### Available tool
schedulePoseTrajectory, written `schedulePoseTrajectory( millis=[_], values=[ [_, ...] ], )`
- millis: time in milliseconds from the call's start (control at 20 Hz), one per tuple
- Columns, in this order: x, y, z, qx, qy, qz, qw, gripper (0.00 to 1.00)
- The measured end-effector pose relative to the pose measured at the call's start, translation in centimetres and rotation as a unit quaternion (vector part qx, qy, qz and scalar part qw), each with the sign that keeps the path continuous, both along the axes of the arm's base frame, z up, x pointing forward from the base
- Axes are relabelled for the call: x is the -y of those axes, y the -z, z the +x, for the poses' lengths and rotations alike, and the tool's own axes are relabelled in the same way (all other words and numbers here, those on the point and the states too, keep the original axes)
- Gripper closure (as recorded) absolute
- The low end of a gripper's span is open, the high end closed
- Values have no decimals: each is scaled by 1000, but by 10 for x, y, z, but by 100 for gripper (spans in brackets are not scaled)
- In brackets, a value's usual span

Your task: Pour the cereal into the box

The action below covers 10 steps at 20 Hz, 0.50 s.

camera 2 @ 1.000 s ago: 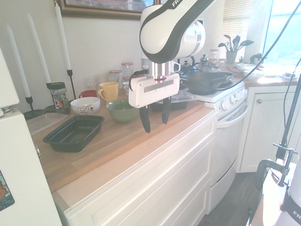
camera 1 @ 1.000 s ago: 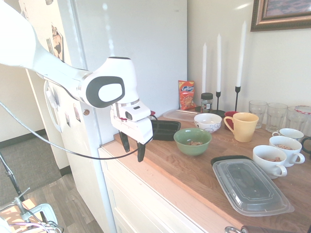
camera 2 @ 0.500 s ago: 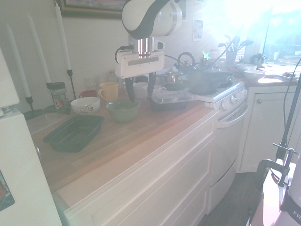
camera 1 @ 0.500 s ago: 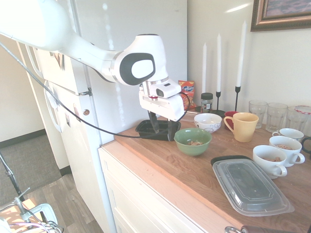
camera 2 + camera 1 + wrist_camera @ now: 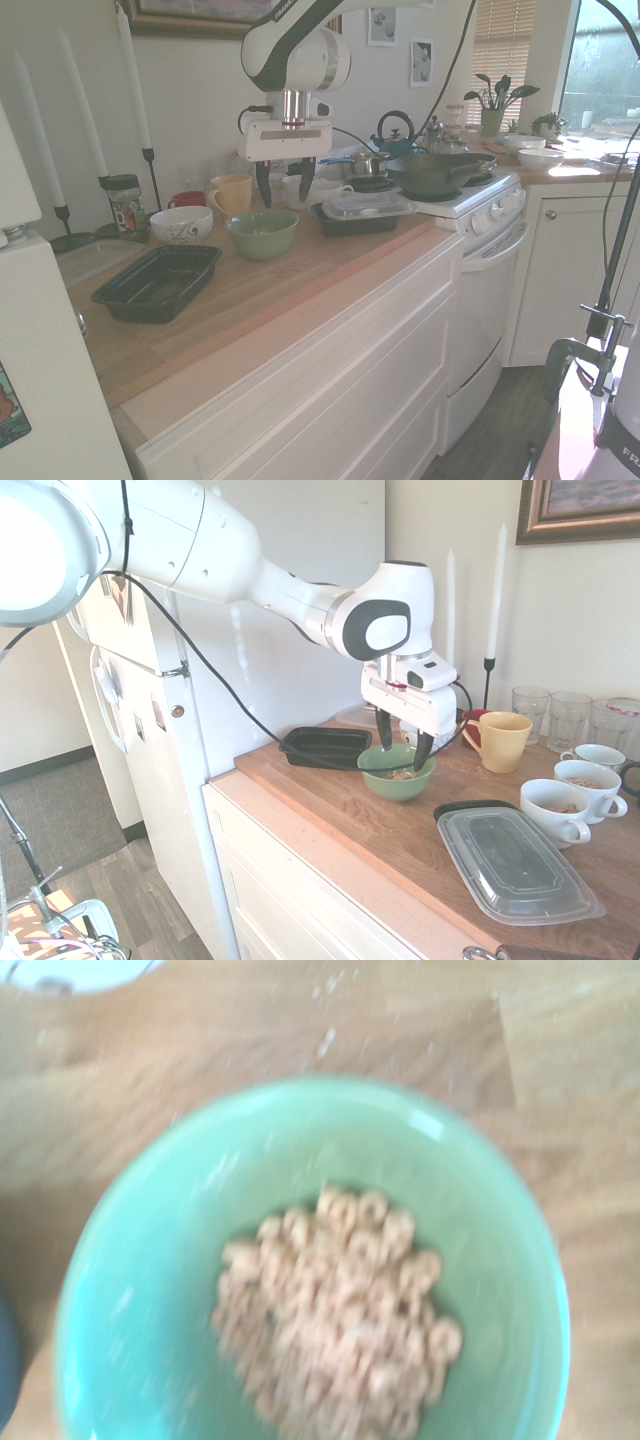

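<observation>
My gripper (image 5: 401, 744) hangs over the green bowl (image 5: 396, 771), pointing straight down. The fingers (image 5: 384, 732) are spread to full width and hold nothing; both tips sit just above the bowl's rim, one toward each side, with clear air between them and the bowl. In the second exterior view the gripper (image 5: 284, 183) appears above and slightly behind the green bowl (image 5: 262, 233), again with the fingers apart and empty.

The cereal (image 5: 340, 1310) lies in the bottom of the green bowl (image 5: 160, 1290) as a small heap of light tan rings, slightly blurred in the wrist view. A little of the cereal (image 5: 402, 775) also shows over the bowl's rim in the first exterior view.

The box (image 5: 325, 747), a shallow black tray, sits on the wooden counter (image 5: 380, 840) just beside the green bowl, on the refrigerator (image 5: 250, 610) side. It is upright; its contents cannot be judged from here. In the second exterior view the box (image 5: 158, 282) lies near the green bowl, toward the counter's front edge.

Behind the green bowl stand a white patterned bowl (image 5: 181, 224) and a yellow mug (image 5: 497, 740). On the bowl's far side from the box is a container with a clear ribbed lid (image 5: 512, 864). Several white cups (image 5: 555, 810) stand beyond that container.
</observation>
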State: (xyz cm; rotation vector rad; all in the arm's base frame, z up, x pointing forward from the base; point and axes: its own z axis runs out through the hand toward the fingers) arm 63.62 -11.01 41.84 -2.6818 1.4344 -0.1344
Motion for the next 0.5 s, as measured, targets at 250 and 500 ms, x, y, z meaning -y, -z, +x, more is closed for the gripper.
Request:
schedulePoseTrajectory(
  millis=[250,500],
  values=[
    [13,16,15,-5,10,10,1000,0],
    [21,41,36,-25,5,4,1000,0]
  ],
)
